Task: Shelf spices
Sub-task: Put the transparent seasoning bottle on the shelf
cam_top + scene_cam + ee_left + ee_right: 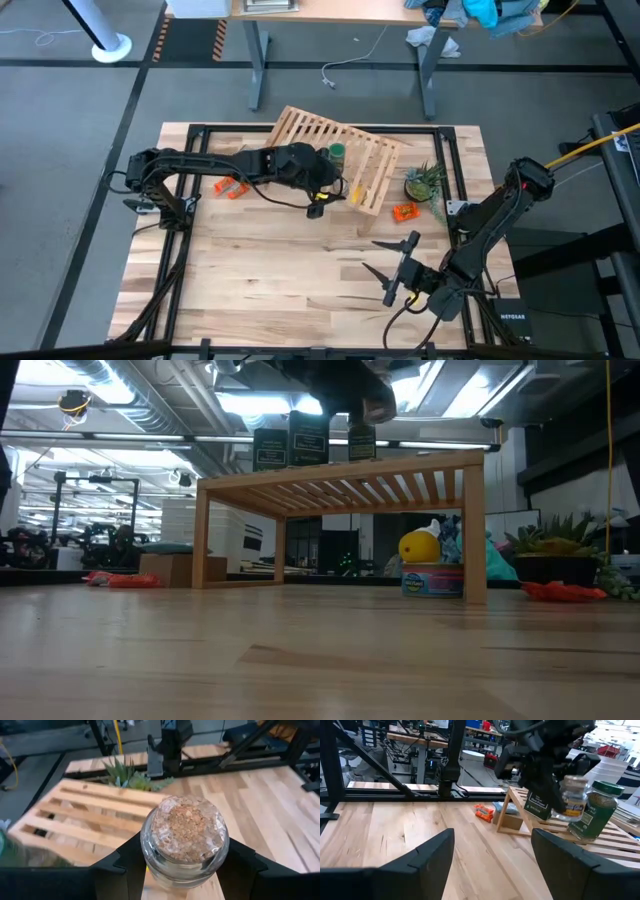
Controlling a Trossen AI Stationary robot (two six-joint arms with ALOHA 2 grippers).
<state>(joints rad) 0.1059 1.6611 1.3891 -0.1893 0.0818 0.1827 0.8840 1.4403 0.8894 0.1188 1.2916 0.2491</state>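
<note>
Inspection of the scene is finding the left gripper [182, 865] holding a tiny clear glass jar with a cork stopper [184, 840], its jaws closed on the jar's lower body from both sides. In the high view this gripper [322, 192] is hanging at the front edge of the large light-wood slatted rack [345, 150]. The right wrist view is showing the glass jar [573, 795] just above the slats, beside a green round jar with a green lid [594, 810] and a dark squarish jar with a pale label [538, 802], both apparently standing on the rack; whether the glass jar is touching the slats cannot be told. The low view is showing dark jars [308, 438] lined up on top of the rack [340, 478].

The right gripper [398, 268] is waiting over the bare wooden tabletop [280, 270], well apart from the rack, jaws standing open and empty.

Handling judgement: the glass jar is likely light, stiff, smooth and breakable, so it may slip under a loose grip or crack under a hard one. The present hold below the shoulder looks sound. The gaps between slats are posing a tipping risk for so small a base; it should be centred on a bar before release.
</note>
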